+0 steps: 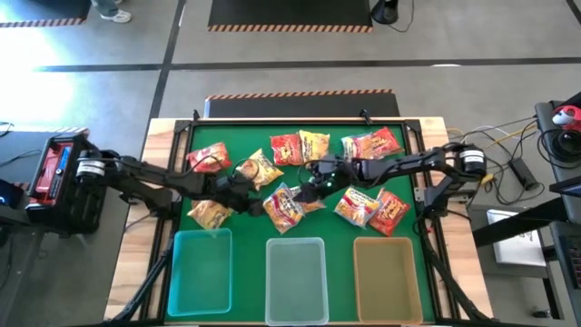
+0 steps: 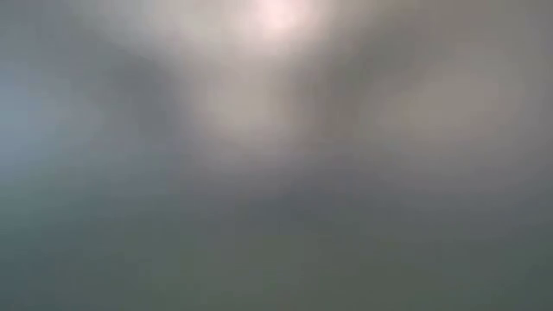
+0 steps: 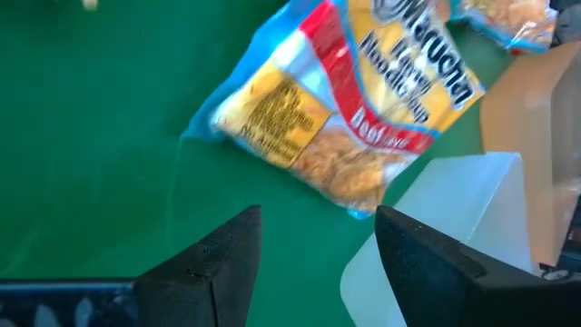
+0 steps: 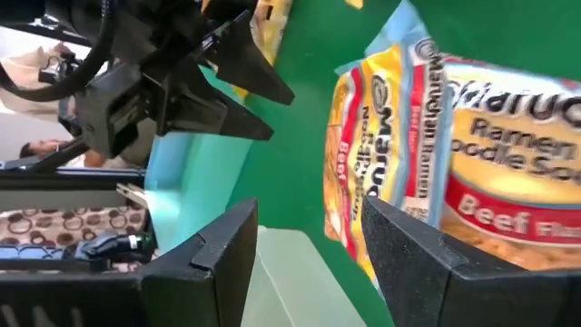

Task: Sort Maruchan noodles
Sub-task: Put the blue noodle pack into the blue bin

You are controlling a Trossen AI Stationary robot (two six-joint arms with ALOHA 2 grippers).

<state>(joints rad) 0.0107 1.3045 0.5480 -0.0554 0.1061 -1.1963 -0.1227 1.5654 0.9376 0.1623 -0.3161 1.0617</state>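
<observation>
The left tool [image 3: 313, 245] hangs half open and empty over the green counter [image 3: 91, 136], and a yellow beef packet [image 3: 340, 109] lies just ahead of it, its long axis slanted across the gap. The right tool [image 4: 309, 241], also open and empty, probably sits beside two packets [image 4: 472, 154] mid-counter; the low view is useless.

Green-topped table [image 1: 245, 145] under scattered noodle packets [image 1: 284, 148] and three bins [image 1: 295, 279]

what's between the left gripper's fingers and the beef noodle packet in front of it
Only bare green mat, as the left wrist view shows. The open left gripper is apart from the packet.
</observation>
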